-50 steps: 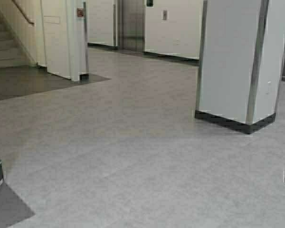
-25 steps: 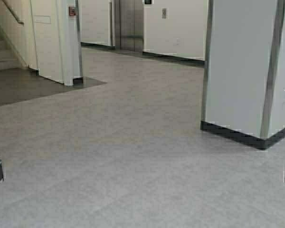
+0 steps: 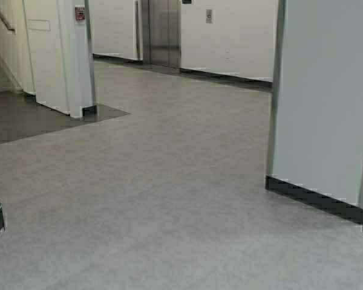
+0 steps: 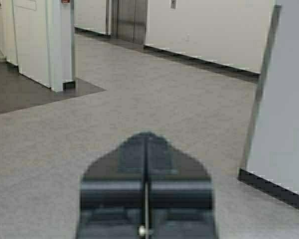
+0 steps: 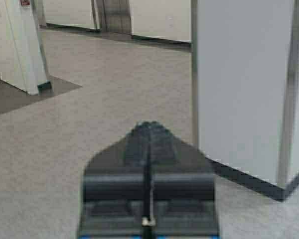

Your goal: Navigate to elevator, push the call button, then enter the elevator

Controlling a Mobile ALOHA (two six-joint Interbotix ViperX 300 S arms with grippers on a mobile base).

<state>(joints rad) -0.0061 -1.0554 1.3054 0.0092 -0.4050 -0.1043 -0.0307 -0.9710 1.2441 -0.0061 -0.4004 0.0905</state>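
Elevator (image 3: 160, 31) far ahead across the floor, call button (image 3: 209, 16) just beside its doors; the column (image 3: 323, 103) stands close by us. Left gripper (image 4: 146, 144) and right gripper (image 5: 148, 134) both pinched closed, empty. Risk: our base clipping that column

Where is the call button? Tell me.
In the high view the call button is on the far white wall, top centre, just right of the elevator and left of the big pillar.
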